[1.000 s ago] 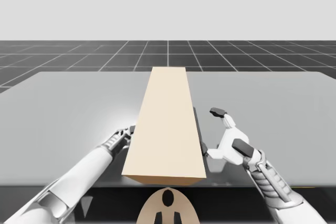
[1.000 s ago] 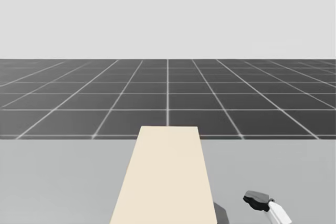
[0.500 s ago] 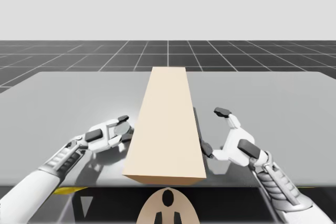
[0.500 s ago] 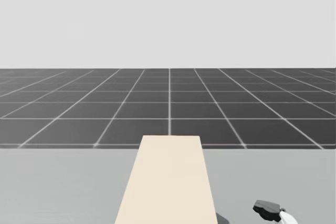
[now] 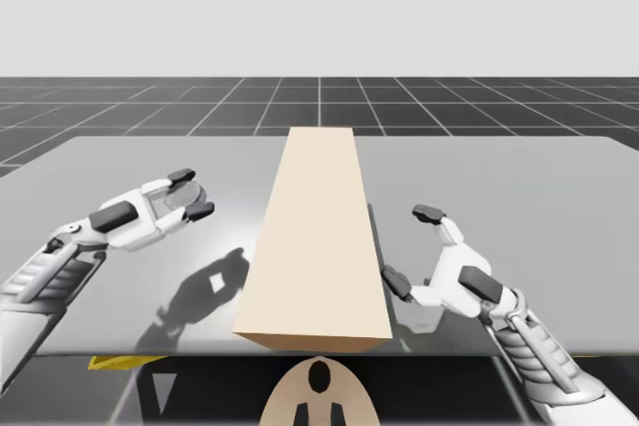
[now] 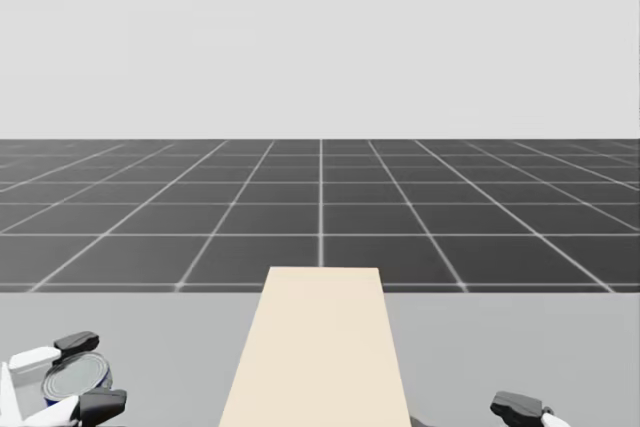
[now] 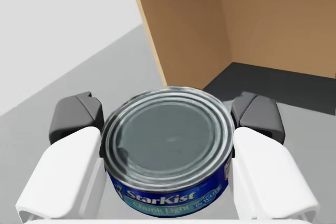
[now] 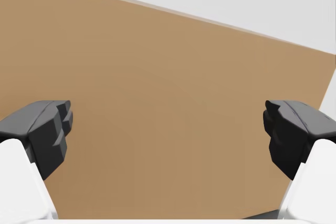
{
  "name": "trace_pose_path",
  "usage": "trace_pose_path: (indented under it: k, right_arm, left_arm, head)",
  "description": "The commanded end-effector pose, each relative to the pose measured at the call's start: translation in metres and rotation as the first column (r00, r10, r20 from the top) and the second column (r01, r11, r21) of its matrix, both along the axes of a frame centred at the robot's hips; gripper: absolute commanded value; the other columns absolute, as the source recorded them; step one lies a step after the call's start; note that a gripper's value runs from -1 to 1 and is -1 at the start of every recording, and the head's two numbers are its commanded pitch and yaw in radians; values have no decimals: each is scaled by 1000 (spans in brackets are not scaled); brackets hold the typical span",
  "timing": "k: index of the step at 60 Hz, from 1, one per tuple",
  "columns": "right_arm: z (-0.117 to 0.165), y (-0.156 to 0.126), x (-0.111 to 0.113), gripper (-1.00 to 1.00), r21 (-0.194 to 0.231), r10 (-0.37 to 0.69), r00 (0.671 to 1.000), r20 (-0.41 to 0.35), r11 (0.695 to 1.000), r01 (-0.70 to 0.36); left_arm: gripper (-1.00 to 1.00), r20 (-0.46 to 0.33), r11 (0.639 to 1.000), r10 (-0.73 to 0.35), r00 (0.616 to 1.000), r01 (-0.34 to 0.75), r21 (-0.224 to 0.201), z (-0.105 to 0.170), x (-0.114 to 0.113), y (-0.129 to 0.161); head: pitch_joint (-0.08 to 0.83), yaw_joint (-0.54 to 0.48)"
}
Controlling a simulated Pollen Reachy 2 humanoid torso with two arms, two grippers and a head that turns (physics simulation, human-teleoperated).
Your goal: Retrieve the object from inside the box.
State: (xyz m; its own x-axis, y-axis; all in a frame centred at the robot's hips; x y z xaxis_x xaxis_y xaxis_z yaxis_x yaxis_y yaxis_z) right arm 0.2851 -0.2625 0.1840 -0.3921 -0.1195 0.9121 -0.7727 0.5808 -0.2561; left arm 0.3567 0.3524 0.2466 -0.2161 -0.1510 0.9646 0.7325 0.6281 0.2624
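While my left gripper [image 5: 192, 195] pinches the can [image 7: 168, 140] from both sides, one finger pressed against each side of its blue wall, the can is outside the box [image 5: 319, 236], held above the table [image 5: 519, 187] on the box's left in the high view. Its silver lid faces the wrist camera, and the gripper's shadow falls on the table beside the box. Ahead of the can, the left wrist view shows the box's open side, with brown walls and a dark floor. On the box's other side my right gripper [image 5: 410, 246] is spread wide, just beside the box's wall and facing it.
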Motion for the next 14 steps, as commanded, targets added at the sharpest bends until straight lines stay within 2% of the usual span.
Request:
trace_pose_path:
  k: [1,14]
  right_arm:
    - [0,-2,0,-1000,1,0,1000,0,1000,0]
    - [0,-2,1,-1000,2,-1,1000,1,1000,1]
  left_arm:
    - [1000,131,996,87,988,-88,3,63,21,7]
    - [1000,239,985,172,956,-168,-37,123,36,3]
  head:
    - [76,0]
    - [74,-4]
